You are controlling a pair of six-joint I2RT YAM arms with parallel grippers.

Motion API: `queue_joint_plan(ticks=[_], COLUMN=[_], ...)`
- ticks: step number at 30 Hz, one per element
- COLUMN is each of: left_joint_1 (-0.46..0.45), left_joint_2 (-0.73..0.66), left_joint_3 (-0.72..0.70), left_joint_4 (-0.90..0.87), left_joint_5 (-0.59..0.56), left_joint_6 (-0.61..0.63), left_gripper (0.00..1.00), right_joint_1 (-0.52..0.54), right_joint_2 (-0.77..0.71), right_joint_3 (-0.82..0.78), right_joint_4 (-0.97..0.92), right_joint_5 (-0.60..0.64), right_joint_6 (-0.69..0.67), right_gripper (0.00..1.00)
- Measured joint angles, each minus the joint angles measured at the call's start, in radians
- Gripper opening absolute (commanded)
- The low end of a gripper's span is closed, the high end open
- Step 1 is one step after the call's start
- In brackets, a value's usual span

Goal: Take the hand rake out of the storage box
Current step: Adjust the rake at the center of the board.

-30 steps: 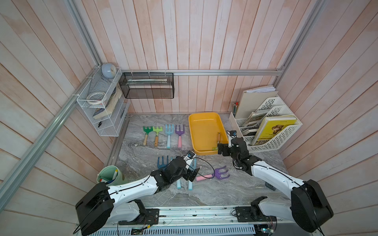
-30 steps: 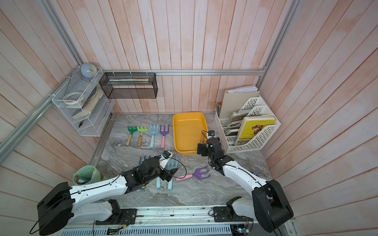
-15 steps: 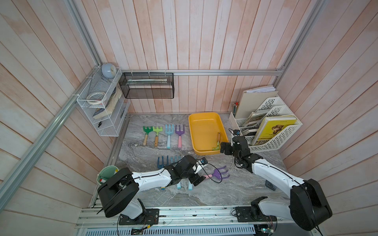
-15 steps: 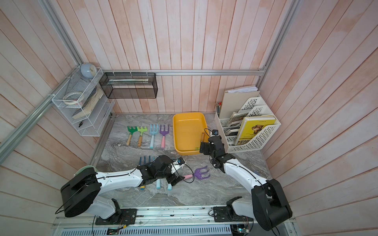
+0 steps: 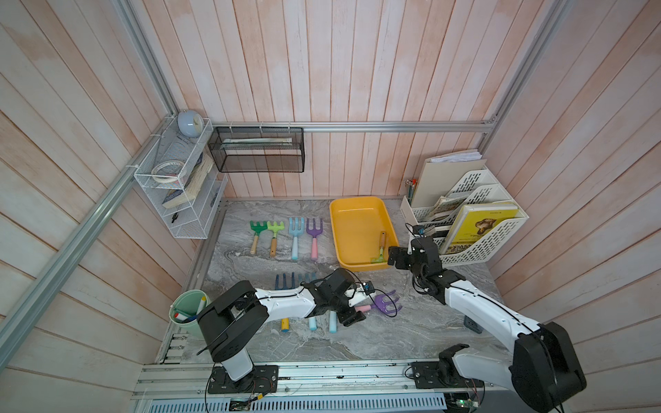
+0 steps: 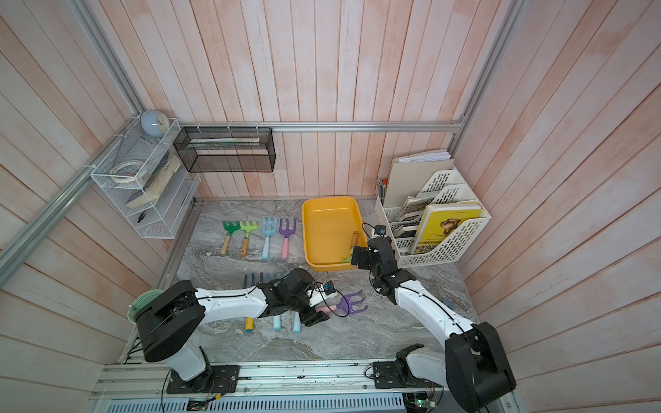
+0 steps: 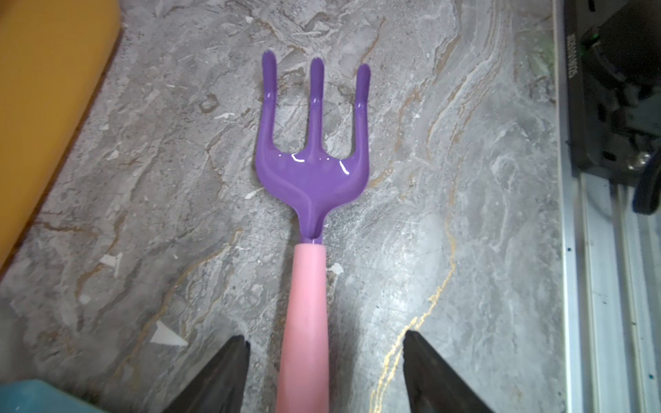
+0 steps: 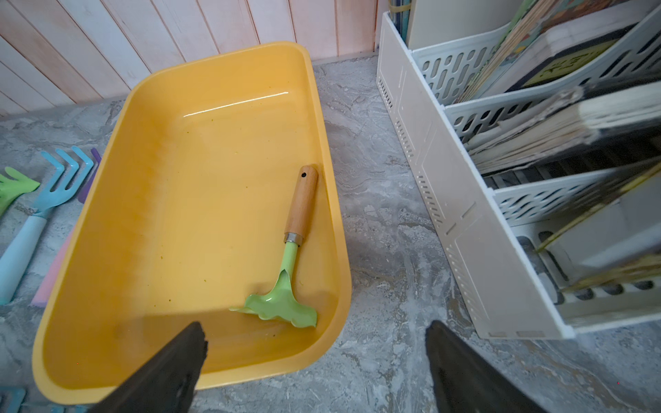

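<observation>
The hand rake [image 8: 295,250], with a light green head and a wooden handle, lies inside the yellow storage box [image 8: 221,57] along its right wall, head toward the near corner. Both top views show the hand rake [image 5: 380,248] [image 6: 353,240] in the storage box [image 5: 334,229] [image 6: 304,229]. My right gripper [image 8: 316,323] [image 5: 395,257] hovers open over the box's near right corner, holding nothing. My left gripper [image 7: 323,336] [image 5: 357,308] stands open astride the pink handle of a purple fork [image 7: 313,171] [image 5: 384,304] on the table, with gaps on both sides.
A white file rack [image 5: 475,229] with books stands right of the box. Several small garden tools [image 5: 286,232] lie in a row left of it, and more tools [image 5: 311,321] lie under my left arm. A green cup [image 5: 187,314] sits at the front left.
My left arm has swung right to the purple fork and its jaws have narrowed around the pink handle. The right gripper has barely moved and stays open.
</observation>
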Motion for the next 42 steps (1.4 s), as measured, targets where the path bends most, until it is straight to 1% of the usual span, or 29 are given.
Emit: queue_joint_plan(ticks=[2,7,12,14,16,19,20,22,23,26,28,30,31,34,37,40,42], left_joint_1=[-0.013,-0.019,-0.019,-0.023,-0.027,-0.032,-0.033,-0.040,-0.043,-0.051,-0.069,-0.103,-0.123,-0.168,-0.176,-0.181,-0.185], left_joint_2=[0.026,0.064,0.081,0.095,0.103,0.106,0.106,0.101,0.096,0.055,0.009,-0.026,-0.034,-0.026,-0.023,-0.016,-0.004], left_joint_3=[0.021,0.045,0.052,0.060,0.071,0.079,0.079,0.078,0.076,0.064,0.062,0.067,0.079,0.130,0.143,0.143,0.143], left_joint_4=[-0.012,-0.024,-0.029,-0.029,-0.030,-0.033,-0.031,-0.029,-0.029,-0.053,-0.072,-0.089,-0.106,-0.169,-0.192,-0.210,-0.222], left_joint_5=[0.001,-0.021,-0.047,-0.061,-0.079,-0.112,-0.123,-0.169,-0.192,-0.256,-0.299,-0.348,-0.372,-0.444,-0.488,-0.523,-0.537], left_joint_6=[0.006,0.003,-0.006,-0.013,-0.021,-0.047,-0.053,-0.089,-0.110,-0.210,-0.303,-0.397,-0.450,-0.638,-0.801,-0.935,-1.004], left_gripper=[0.53,0.52,0.50,0.43,0.31,0.21,0.20,0.14,0.13,0.12,0.12,0.13,0.16,0.15,0.15,0.15,0.16], right_joint_1=[-0.002,-0.006,-0.016,-0.019,-0.022,-0.029,-0.031,-0.035,-0.036,-0.040,-0.043,-0.044,-0.044,-0.044,-0.044,-0.044,-0.044], right_joint_2=[-0.011,-0.061,-0.073,-0.073,-0.074,-0.079,-0.080,-0.085,-0.086,-0.092,-0.095,-0.096,-0.096,-0.100,-0.113,-0.119,-0.122], right_joint_3=[-0.003,-0.036,-0.045,-0.047,-0.049,-0.052,-0.053,-0.055,-0.055,-0.056,-0.060,-0.061,-0.061,-0.061,-0.062,-0.062,-0.062], right_joint_4=[0.001,0.007,0.007,0.008,0.007,0.008,0.008,0.008,0.008,0.008,0.009,0.007,0.008,0.007,0.007,0.002,-0.009], right_joint_5=[0.001,0.004,0.004,0.004,0.004,0.004,0.004,0.004,0.004,0.004,0.005,0.008,0.008,0.010,0.019,0.031,0.034], right_joint_6=[0.000,0.003,0.010,0.011,0.013,0.019,0.019,0.019,0.020,0.026,0.030,0.034,0.037,0.048,0.071,0.102,0.125], right_gripper=[0.98,0.98,0.98,0.98,0.98,0.98,0.98,0.98,0.98,0.98,0.98,0.98,0.98,0.98,0.98,0.98,0.98])
